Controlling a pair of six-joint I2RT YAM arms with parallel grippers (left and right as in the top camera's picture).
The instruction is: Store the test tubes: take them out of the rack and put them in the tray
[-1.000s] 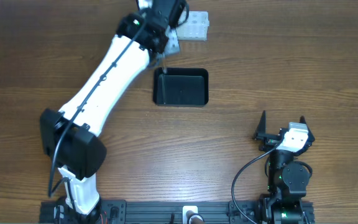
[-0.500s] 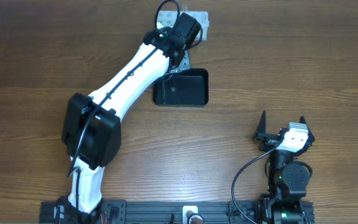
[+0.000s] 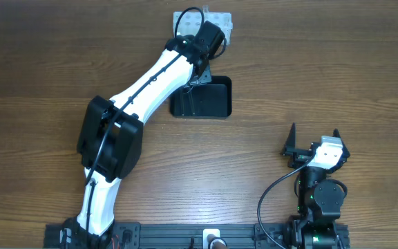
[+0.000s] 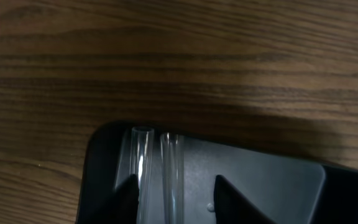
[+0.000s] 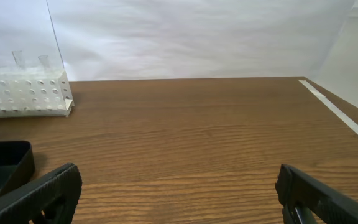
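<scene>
Wood bench (image 3: 337, 69). L hand (image 4: 174, 186) spread over tray (image 4: 272, 186) corner; 2 tubes (image 4: 140, 168) lie in it btwn fingers (image 4: 232, 202), one right by a finger. R hand (image 3: 314, 135) spread, well apart. Risk: crooked lift-off may snag that tube and flick it out. Rack (image 5: 23, 93) holds 2 more.

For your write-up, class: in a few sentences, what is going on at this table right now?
The left gripper hangs over the black tray with its jaws open, and two test tubes lie side by side in the tray beneath it. Behind the tray, the white rack holds at least two more tubes. The right gripper sits off by its base, jaws open and empty.
</scene>
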